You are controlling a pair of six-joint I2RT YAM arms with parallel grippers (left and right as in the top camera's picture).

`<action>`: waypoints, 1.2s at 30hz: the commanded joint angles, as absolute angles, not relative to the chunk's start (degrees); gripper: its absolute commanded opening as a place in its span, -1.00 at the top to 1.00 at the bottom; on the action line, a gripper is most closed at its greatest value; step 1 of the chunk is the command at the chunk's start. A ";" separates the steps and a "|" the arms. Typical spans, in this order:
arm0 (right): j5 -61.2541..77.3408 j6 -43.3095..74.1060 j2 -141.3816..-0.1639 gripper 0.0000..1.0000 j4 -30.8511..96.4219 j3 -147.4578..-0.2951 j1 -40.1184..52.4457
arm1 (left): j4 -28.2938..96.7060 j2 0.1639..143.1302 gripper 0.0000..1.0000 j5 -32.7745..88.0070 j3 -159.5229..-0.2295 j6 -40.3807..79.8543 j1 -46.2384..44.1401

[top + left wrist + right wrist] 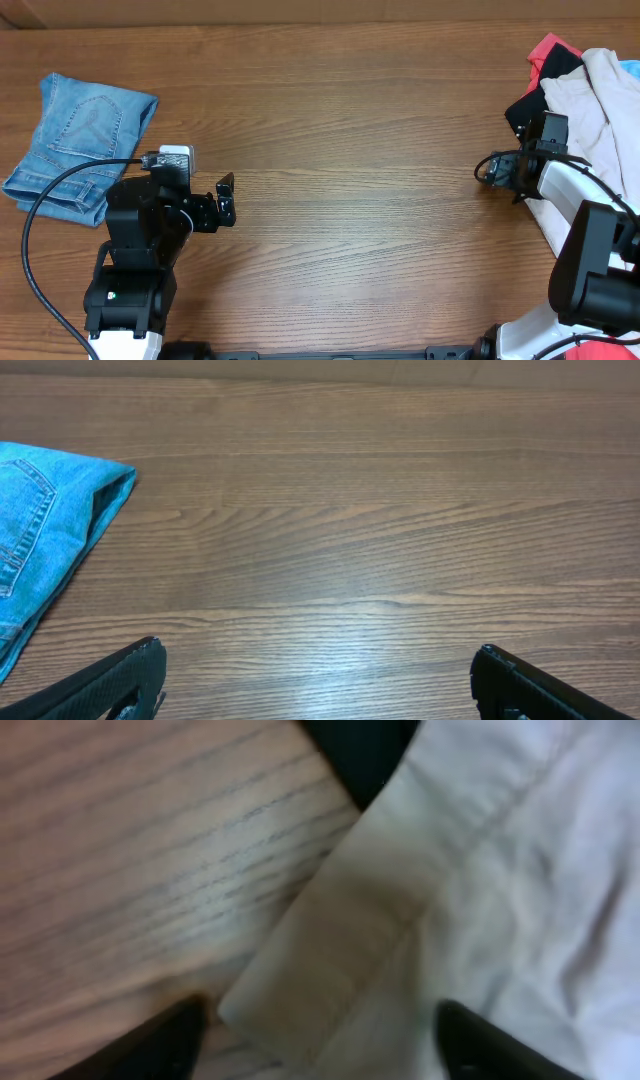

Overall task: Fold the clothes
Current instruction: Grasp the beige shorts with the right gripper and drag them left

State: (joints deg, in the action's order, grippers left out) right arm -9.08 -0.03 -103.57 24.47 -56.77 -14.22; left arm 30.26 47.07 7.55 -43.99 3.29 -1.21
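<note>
A pile of clothes lies at the table's right edge: pale beige shorts [590, 105] on top, with a black garment [528, 105], a red one [550, 50] and a light blue one [631, 68]. My right gripper [543, 130] is open, low over the left edge of the pile. In the right wrist view a corner of the beige cloth [480, 870] lies between the open jaws [320, 1020], with the black cloth [365, 750] beyond it. My left gripper [225, 200] is open and empty over bare wood [315, 660].
Folded blue denim [80, 145] lies at the far left of the wooden table [350, 150]; its edge shows in the left wrist view [45, 530]. A black cable [60, 190] runs across the denim to the left arm.
</note>
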 commanded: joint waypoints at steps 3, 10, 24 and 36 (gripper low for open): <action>-9.65 -0.21 -103.66 0.20 23.14 -58.13 -14.35 | 30.11 47.24 -1.00 8.43 -45.58 4.32 -1.52; -14.04 0.05 -103.35 0.92 23.00 -58.35 -14.39 | 29.95 47.24 -1.00 8.43 -45.58 4.29 -1.52; -15.73 0.21 -91.50 0.92 46.13 -86.54 -12.75 | 29.80 47.24 -1.00 8.43 -45.58 4.29 -1.52; -11.73 0.19 -90.91 0.92 63.64 -104.42 3.84 | 29.54 47.24 -1.00 8.40 -45.58 4.29 -1.52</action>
